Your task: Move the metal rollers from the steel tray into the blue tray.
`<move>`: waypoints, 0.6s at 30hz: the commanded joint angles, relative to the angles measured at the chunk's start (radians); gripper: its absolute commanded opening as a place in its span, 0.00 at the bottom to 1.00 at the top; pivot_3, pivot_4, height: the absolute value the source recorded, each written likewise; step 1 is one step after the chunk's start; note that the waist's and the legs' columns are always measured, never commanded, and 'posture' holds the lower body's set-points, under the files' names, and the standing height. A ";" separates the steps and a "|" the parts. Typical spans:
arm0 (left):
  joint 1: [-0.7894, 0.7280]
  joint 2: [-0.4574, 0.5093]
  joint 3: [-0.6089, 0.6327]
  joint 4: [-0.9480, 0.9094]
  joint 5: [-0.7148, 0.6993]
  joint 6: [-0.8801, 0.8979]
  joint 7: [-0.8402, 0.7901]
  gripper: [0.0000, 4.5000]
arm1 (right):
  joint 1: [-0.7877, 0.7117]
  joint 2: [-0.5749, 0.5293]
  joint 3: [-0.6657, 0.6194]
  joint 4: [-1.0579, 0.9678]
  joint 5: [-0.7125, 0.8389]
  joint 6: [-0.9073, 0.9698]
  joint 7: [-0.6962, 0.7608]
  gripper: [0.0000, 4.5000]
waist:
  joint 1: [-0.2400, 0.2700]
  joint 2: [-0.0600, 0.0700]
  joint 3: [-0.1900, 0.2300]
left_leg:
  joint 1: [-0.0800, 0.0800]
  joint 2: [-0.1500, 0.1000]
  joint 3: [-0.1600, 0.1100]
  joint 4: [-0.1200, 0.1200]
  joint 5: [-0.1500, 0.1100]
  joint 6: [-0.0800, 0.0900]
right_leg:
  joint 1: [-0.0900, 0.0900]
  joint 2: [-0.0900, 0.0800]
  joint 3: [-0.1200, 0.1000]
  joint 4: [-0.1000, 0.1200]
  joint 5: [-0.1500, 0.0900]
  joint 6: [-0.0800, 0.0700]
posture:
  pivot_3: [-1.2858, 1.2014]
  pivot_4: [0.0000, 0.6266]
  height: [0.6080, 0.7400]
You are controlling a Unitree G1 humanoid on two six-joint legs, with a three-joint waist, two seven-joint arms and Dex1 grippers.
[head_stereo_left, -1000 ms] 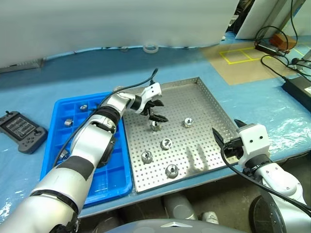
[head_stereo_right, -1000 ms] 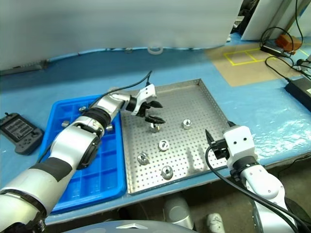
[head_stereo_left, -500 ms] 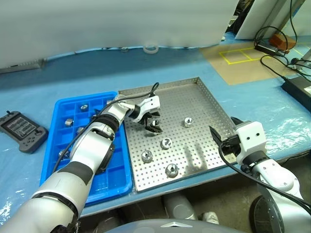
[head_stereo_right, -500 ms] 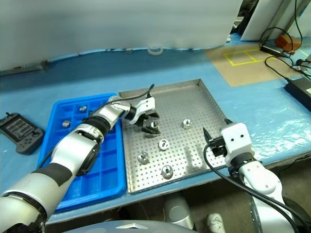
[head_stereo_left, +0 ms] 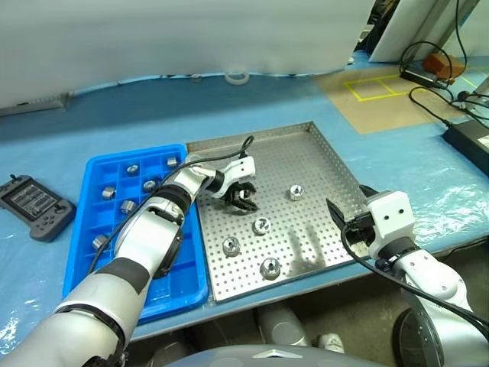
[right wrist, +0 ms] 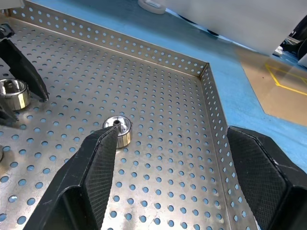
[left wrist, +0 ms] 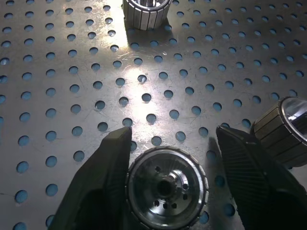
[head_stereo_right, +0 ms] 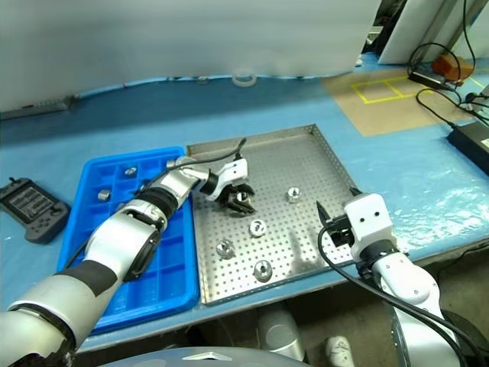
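The steel tray (head_stereo_left: 313,157) lies mid-table, with three loose metal rollers (head_stereo_left: 261,225) spread over its perforated floor and a fourth (head_stereo_left: 296,192) nearer its right side. My left gripper (head_stereo_left: 243,197) is down on the tray floor, straddling another roller (left wrist: 166,189). One finger (left wrist: 112,177) touches that roller and the other stands a narrow gap off it. The blue tray (head_stereo_left: 177,284) sits left of the steel tray and holds several rollers (head_stereo_left: 127,206) in its compartments. My right gripper (right wrist: 177,158) hovers open and empty over the steel tray's right edge.
A black handheld remote (head_stereo_left: 30,205) lies left of the blue tray. At the far edge of the table sits a white tape roll (head_stereo_left: 237,76). Yellow-taped cardboard (head_stereo_left: 382,88), cables and a black box (head_stereo_left: 467,144) occupy the right.
My left gripper came down onto the roller in the steel tray, and its wide-open fingers closed in around it. The right arm stayed put.
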 commanded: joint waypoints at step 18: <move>-0.003 0.075 0.173 -0.242 -0.230 0.139 -0.181 0.38 | -0.180 -0.008 0.002 0.041 0.116 -0.007 0.083 0.84 | 0.010 0.000 0.003 | -0.002 -0.001 0.000 0.000 0.000 0.000 | -0.002 -0.002 0.000 0.001 0.000 0.000 | 0.30 0.24 1.00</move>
